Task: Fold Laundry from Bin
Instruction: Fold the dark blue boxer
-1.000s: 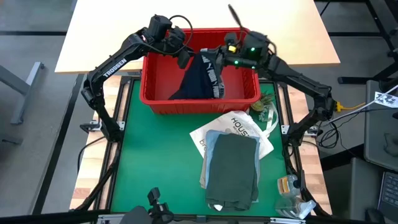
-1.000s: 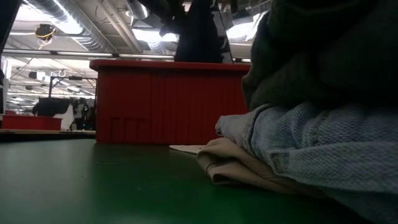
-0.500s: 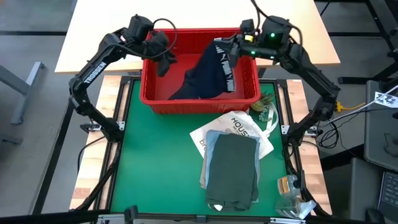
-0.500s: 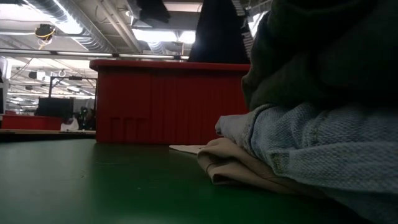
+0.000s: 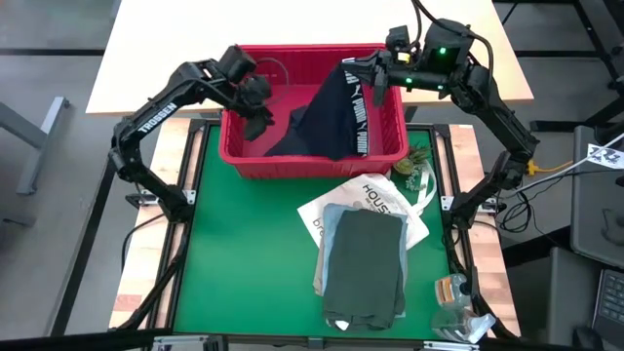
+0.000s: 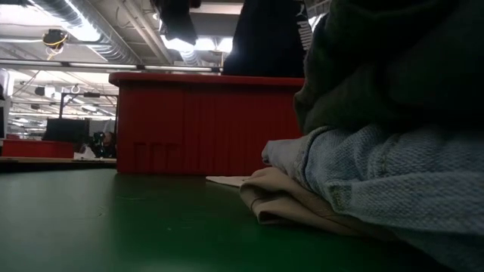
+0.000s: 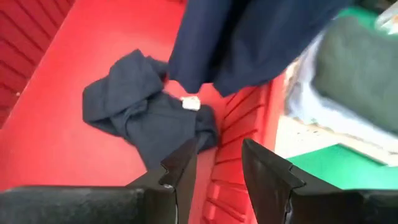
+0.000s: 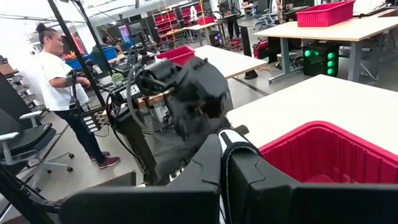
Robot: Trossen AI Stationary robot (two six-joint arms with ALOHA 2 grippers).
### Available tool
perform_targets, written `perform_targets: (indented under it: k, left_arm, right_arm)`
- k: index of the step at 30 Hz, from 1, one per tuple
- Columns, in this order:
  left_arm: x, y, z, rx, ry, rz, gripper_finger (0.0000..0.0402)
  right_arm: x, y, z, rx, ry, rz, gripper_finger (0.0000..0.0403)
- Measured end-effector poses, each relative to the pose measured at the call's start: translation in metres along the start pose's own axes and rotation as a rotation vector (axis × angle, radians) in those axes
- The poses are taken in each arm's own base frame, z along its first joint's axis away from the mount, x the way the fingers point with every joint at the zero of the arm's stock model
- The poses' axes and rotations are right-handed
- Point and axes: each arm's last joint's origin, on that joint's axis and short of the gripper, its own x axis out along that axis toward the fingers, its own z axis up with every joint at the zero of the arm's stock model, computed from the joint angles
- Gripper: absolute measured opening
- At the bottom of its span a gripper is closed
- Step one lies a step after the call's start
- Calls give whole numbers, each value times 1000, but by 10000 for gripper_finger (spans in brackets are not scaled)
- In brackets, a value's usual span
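Observation:
The red bin (image 5: 390,146) (image 6: 204,121) stands at the far end of the green mat. Navy shorts (image 5: 331,117) (image 6: 265,38) with a white-lettered waistband hang from my right gripper (image 5: 375,73) (image 8: 222,155), which is shut on them above the bin's far right corner. Another dark garment lies bunched on the bin's floor (image 7: 143,112). My left gripper (image 5: 261,102) (image 7: 217,165) hovers open over the bin's left part, tipped down toward that bunch, with nothing between its fingers. Folded laundry (image 5: 366,263) lies stacked on the mat, a dark olive piece on top. My right gripper pinches the shorts' white-lettered waistband (image 8: 225,144) between its two shut fingers. The fingers come in level from the table's right side. The shorts hang below them, drawn up into a slanting sheet, and the lower end (image 5: 288,141) hangs clear of the bin's floor.
A white printed tote bag (image 5: 375,195) lies under the folded stack (image 6: 393,151). Small items sit by the mat's right edge (image 5: 414,166) and near right corner (image 5: 453,292). A pale table (image 5: 195,49) stands beyond the bin. A person (image 8: 59,81) stands in the room.
My right gripper has risen and drawn toward the far right, still shut, pulling the shorts' waistband higher while their lower end stays in the bin. My left gripper has swung away from the shorts to the bin's left part and tipped downward.

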Motion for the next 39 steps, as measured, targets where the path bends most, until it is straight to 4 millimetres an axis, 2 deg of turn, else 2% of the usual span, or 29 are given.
perform_targets:
  k: [9, 20, 32, 39]
  left_arm:
    - [40, -11, -8, 91, 57, 38, 123]
    - [88, -18, -9, 169, -60, 180, 123]
    - [107, -17, -16, 223, -100, 203, 123]
    - [105, -18, -6, 242, -204, 223, 123]
  right_arm:
    - [0, 0, -1, 2, 8, -2, 3]
    - [0, 1, -2, 5, 20, 26, 3]
    - [0, 1, -1, 5, 21, 42, 3]
    - [0, 1, -1, 5, 21, 43, 3]
